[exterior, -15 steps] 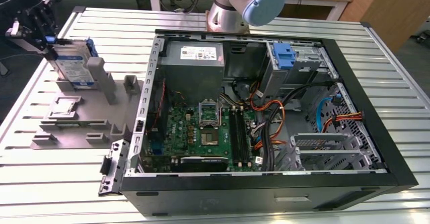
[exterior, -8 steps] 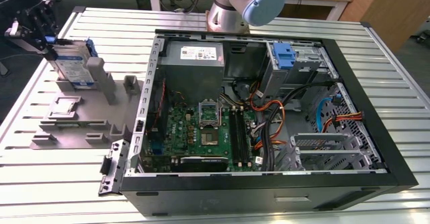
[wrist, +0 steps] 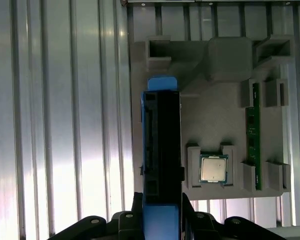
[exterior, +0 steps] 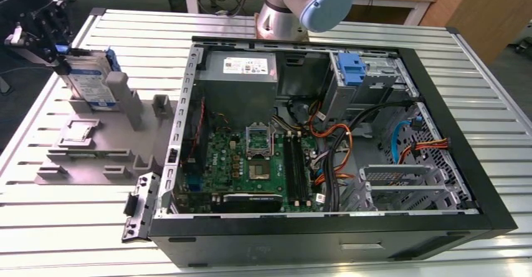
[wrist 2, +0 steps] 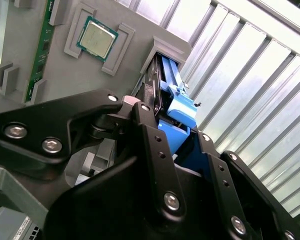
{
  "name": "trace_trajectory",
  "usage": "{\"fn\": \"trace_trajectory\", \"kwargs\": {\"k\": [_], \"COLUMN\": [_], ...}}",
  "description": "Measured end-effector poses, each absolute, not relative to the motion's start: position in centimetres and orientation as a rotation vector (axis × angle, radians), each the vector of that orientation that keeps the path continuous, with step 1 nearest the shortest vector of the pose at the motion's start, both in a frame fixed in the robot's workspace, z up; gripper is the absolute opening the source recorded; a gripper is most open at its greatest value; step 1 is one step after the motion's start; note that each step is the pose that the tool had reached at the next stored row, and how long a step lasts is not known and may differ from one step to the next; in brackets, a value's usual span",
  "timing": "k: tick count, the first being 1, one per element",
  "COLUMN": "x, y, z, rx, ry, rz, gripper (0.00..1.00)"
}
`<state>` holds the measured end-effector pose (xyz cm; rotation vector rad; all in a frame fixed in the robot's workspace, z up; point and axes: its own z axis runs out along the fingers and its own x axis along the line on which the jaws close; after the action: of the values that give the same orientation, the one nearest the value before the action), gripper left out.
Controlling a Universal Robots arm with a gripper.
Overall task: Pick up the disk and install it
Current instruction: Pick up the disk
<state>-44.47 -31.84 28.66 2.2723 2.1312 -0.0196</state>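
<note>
The gripper's [wrist: 162,220] fingers [wrist 2: 155,150] clamp the disk [wrist: 162,150] across its thickness. It stands on edge, its long axis running straight from the wrist down to the grey fixture tray [wrist: 210,115]. In the exterior view it sits at ten o'clock of the open computer case [exterior: 332,134].

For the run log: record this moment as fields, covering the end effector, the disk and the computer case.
end effector: closed on the disk, at its upper end
disk: upright, lower end in a slot of the grey fixture tray
tray also holds: processor chip, memory stick
computer case: open, on the exterior view's right of the tray
disk installed: no
</note>
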Motion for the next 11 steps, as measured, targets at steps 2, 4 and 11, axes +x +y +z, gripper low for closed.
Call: {"fn": "trace_trajectory", "kwargs": {"k": [2,4,11], "x": [-44.47,-44.47,-44.47], "y": [-31.84,-31.84,-31.84], "z": [28.66,28.65,28.66], "rx": [2.271,2.257,2.254], "ry": [2.133,2.147,2.15], "rz": [-0.02,-0.019,-0.019], "gripper": [0.37,0.37,0.37]}}
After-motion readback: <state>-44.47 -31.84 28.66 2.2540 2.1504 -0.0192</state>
